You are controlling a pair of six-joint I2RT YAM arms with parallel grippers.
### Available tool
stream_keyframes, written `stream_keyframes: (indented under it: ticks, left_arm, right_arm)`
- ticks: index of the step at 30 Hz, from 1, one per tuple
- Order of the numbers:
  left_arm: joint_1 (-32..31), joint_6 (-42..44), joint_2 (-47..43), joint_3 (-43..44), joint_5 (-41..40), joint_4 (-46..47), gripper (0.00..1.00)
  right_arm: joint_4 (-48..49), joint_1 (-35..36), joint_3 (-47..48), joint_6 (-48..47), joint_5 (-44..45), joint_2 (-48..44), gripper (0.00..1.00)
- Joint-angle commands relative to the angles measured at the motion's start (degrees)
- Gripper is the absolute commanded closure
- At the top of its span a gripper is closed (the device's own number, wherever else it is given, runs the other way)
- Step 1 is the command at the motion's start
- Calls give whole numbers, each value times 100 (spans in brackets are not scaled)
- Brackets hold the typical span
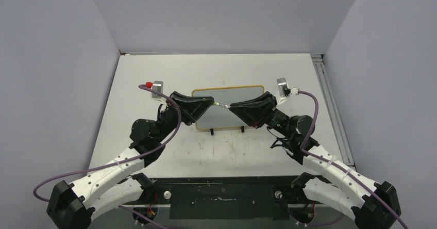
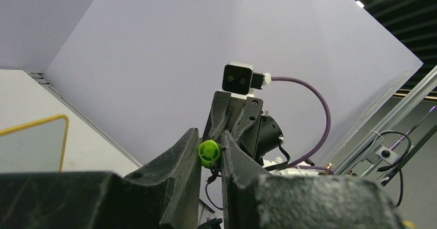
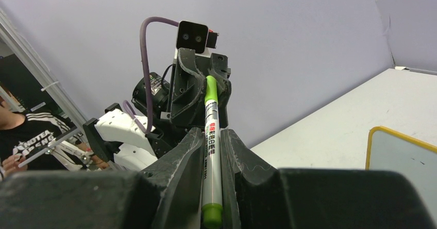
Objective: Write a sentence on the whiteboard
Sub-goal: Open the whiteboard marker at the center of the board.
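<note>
Barely, marker (image 1: pixel 221 105) between left gripper (image 1: pixel 212 104); right gripper (image 1: pixel 232 107)

arms (image 1: pixel 111 169): white shells, black joints | cables (image 3: pixel 145 59): purple | left pincer (image 1: pixel 213 104), right pincer (image 1: pixel 230 106): black

Cams: one overhead, two wrist, face to face.
Overhead: high behind the arm bases, looking down the table (image 1: pixel 158 169) to its far edge. Wrist cams: close behind their jaws, both seeing the green marker (image 3: pixel 211 131) and a whiteboard (image 2: pixel 31 146) corner.
</note>
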Motion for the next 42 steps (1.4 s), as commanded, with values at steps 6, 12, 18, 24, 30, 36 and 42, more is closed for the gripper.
stream_keyframes:
  ticks: [6,12,18,24,30,36,42]
  left_arm:
    - [296,79,-276,-24,-417,684,100]
    - [313,62,-322,-77,-468,737,100]
    - [335,31,-358,-152,-536,880,100]
    - [354,9,-345,-156,-502,896,100]
    - [471,80,-541,-102,-313,369,100]
    - [1011,555,-1302,146,-274,-2209,100]
    - [1360,902,-1482,229,-861,-4904,100]
  right_arm:
    - [334,-46,-19,-86,181,-91,95]
    - [325,-43,-27,-95,196,-99,95]
    - [297,-44,-27,-117,207,-118,95]
    - [252,-46,-14,-137,201,-123,95]
    - [-56,-47,26,-338,275,-285,95]
    - [-1239,-38,271,-1077,600,-749,95]
    - [-2196,-34,448,-1644,927,-1071,95]
